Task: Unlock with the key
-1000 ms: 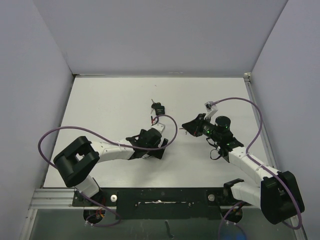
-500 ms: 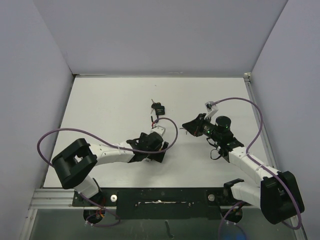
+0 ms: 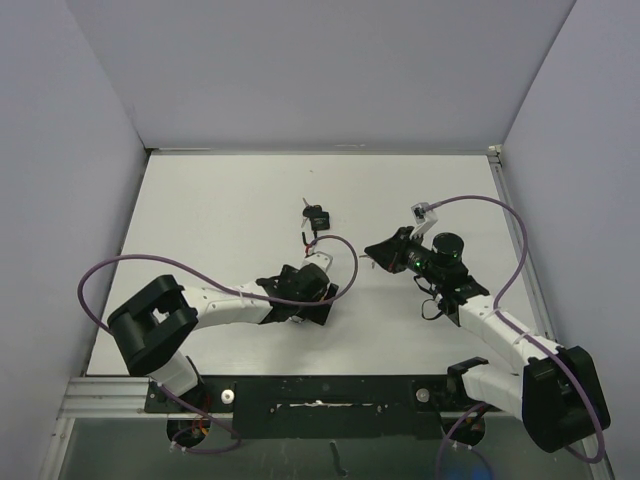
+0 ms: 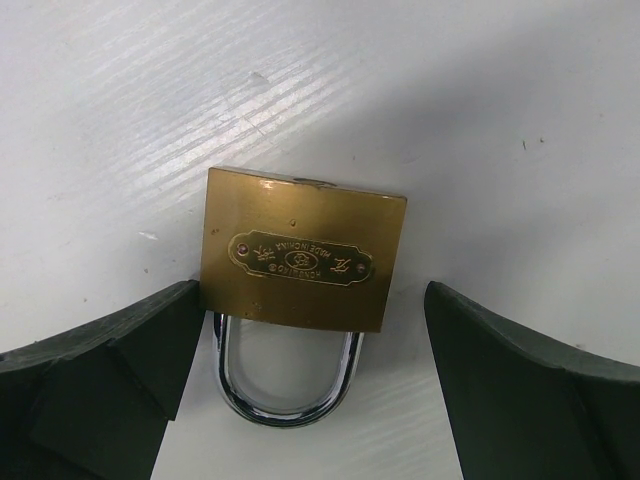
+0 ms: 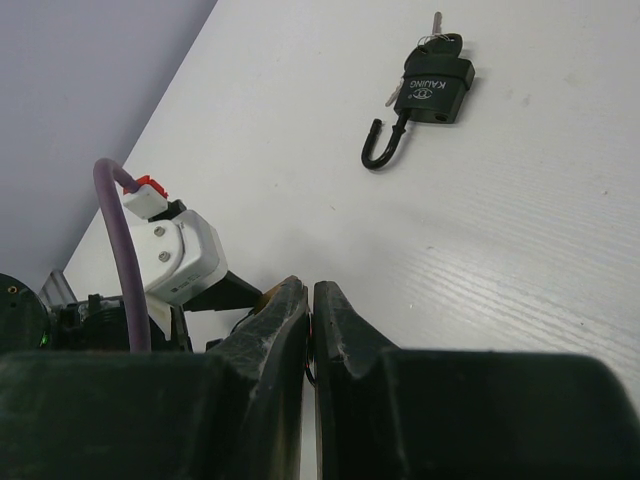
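Left wrist: left gripper (image 4: 310, 295) jaws apart around brass padlock (image 4: 303, 250), one touching its 8 o'clock corner; closing may skew it. Right gripper (image 5: 308, 287) jaws together

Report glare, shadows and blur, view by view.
Left wrist: brass padlock sharp, bright glints on its shackle, soft shadow across the upper right. Right wrist: right gripper dark and featureless, black padlock clear. Top external: even light, faint shadows on the table.

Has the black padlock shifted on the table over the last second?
No. The black padlock lies just where it did in the table's far half.
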`<move>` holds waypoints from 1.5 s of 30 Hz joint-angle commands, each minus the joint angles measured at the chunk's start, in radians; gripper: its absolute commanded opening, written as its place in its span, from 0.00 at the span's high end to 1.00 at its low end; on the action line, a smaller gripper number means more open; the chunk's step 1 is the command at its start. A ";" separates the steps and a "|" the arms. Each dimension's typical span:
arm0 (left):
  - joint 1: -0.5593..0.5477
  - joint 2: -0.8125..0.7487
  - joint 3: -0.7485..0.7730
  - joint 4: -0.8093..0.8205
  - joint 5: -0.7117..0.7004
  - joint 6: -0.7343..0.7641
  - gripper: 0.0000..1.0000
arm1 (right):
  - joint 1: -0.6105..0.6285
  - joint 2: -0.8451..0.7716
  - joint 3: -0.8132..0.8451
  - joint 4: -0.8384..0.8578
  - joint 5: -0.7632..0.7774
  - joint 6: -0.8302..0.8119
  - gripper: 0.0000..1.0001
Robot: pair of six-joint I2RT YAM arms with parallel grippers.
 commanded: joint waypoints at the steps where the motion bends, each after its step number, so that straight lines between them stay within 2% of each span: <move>1: 0.018 0.055 -0.036 -0.116 0.064 -0.014 0.07 | -0.006 -0.020 0.002 0.046 -0.007 -0.010 1.00; 22: 0.063 0.060 -0.053 -0.081 0.099 0.002 0.08 | -0.005 -0.012 0.004 0.049 -0.007 -0.010 1.00; 34: 0.050 0.101 -0.042 -0.063 0.107 0.021 0.21 | -0.005 -0.009 0.003 0.052 -0.009 -0.009 1.00; 38: 0.046 0.112 -0.043 -0.053 0.117 0.021 0.32 | -0.005 -0.011 0.003 0.048 -0.007 -0.011 1.00; 43: 0.043 0.105 -0.048 -0.055 0.127 0.017 0.65 | -0.005 -0.007 0.003 0.049 -0.005 -0.011 1.00; 45: 0.043 0.095 -0.054 -0.055 0.128 0.015 0.81 | -0.006 -0.005 0.003 0.051 -0.006 -0.011 1.00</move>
